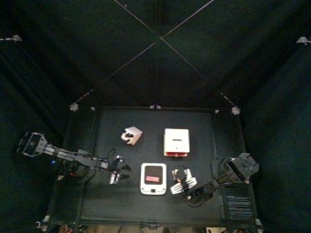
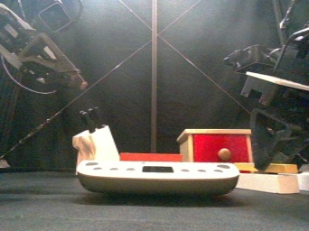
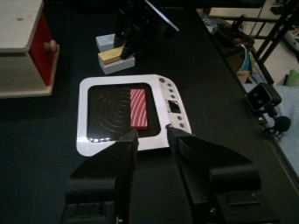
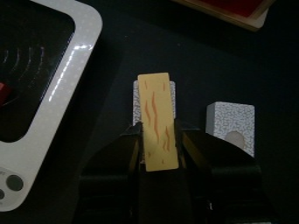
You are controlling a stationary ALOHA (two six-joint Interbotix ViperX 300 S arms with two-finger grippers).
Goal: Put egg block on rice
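Observation:
The egg block (image 4: 158,118), a yellow slab with brown streaks, is held at its near end between the jaws of my right gripper (image 4: 160,144). It lies lengthwise over a white rice block (image 4: 133,101), of which only slivers show at its sides. I cannot tell whether the two touch. In the front view the egg block (image 2: 284,168) shows low at the right, just above white blocks (image 2: 268,182). My left gripper (image 3: 155,144) is open and holds nothing, just short of the white scale (image 3: 87,109).
The white scale (image 1: 153,177) carries a red strip (image 3: 140,107) on its dark plate. A second speckled white block (image 4: 230,122) lies beside the held one. A red and wood box (image 1: 179,141) stands behind, and a small cream toy (image 2: 94,144) at the left.

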